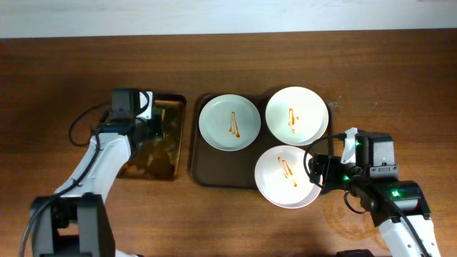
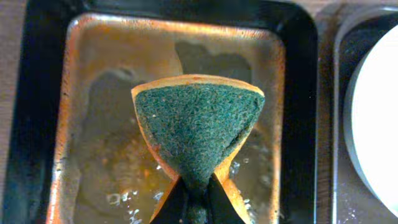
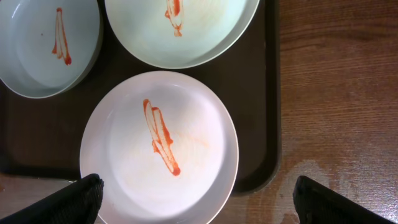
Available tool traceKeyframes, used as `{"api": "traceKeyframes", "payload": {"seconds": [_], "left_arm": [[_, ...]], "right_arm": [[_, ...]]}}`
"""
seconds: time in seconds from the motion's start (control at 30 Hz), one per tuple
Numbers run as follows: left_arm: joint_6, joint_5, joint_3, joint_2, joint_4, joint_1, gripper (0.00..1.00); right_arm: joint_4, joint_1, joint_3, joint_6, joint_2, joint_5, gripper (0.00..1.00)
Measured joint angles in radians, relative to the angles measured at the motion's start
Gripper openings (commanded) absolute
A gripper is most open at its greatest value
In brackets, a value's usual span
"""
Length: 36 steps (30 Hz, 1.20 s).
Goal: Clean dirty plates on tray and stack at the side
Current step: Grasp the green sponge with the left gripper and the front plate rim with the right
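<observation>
Three plates with orange-red sauce streaks lie on the dark-brown tray (image 1: 201,171): one at the left (image 1: 229,123), one at the back right (image 1: 296,114), one at the front (image 1: 287,176) overhanging the tray's front edge. My left gripper (image 2: 194,202) is shut on a green-and-yellow sponge (image 2: 199,130), held over the small black-rimmed tray (image 2: 298,93). My right gripper (image 3: 199,202) is open and empty, its fingers on either side of the front plate (image 3: 160,146) and above it. The other two plates (image 3: 46,46) (image 3: 180,28) show at the top of the right wrist view.
The small black-rimmed tray (image 1: 175,135) with orange-stained wet bottom stands left of the brown tray. Bare wood-grain tabletop (image 1: 400,86) lies to the right and at the front. A wet patch (image 3: 292,180) marks the wood beside the tray corner.
</observation>
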Motion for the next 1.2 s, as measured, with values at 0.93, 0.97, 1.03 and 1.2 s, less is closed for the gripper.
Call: {"api": "traceKeyframes", "payload": {"seconds": [0.93, 0.97, 1.03, 1.2], "left_arm": [[0.0, 0.006, -0.002, -0.079, -0.145, 0.0, 0.0], [0.0, 0.007, -0.002, -0.079, -0.156, 0.0, 0.0], [0.0, 0.007, -0.002, -0.079, -0.162, 0.0, 0.0], [0.0, 0.007, -0.002, -0.079, -0.153, 0.0, 0.0]], "right_arm": [[0.066, -0.127, 0.006, -0.078, 0.515, -0.089, 0.37], [0.07, -0.127, 0.006, -0.082, 0.533, -0.092, 0.36], [0.079, -0.127, 0.006, -0.086, 0.568, -0.1, 0.35], [0.105, -0.127, 0.006, -0.092, 0.615, -0.109, 0.12]]}}
